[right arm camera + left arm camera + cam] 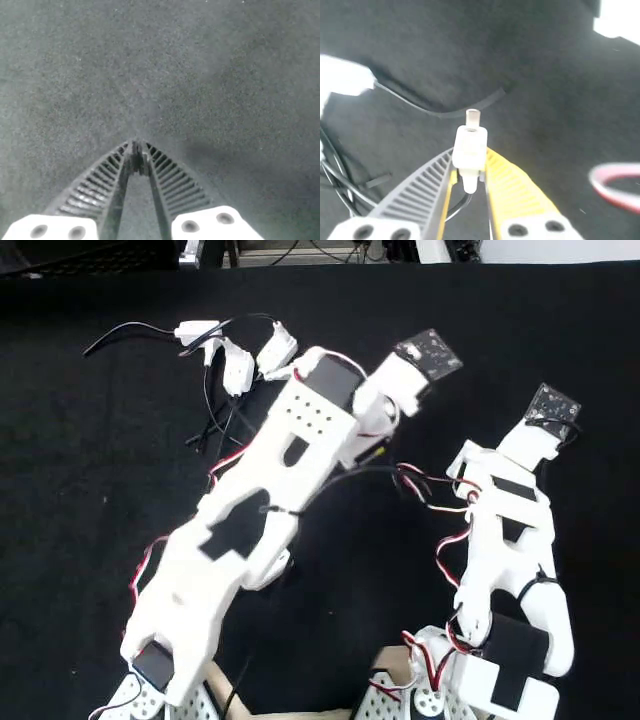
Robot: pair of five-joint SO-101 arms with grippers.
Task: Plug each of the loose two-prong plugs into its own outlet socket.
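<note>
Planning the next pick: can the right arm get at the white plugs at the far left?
Probably not cleanly: the left arm lies stretched across between the right arm and those plugs, its own claw shut on one plug.

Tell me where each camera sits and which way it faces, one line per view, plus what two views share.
High view: fixed above, looking down on the black table; shows the left arm and right arm.
Left wrist view: on the left arm's wrist, facing along the left end effector, shut on a white plug, toward a black cable.
Right wrist view: on the right arm's wrist, facing down at the table past the shut, empty right end effector.
Shared: both wrist views look onto the same black table.
</note>
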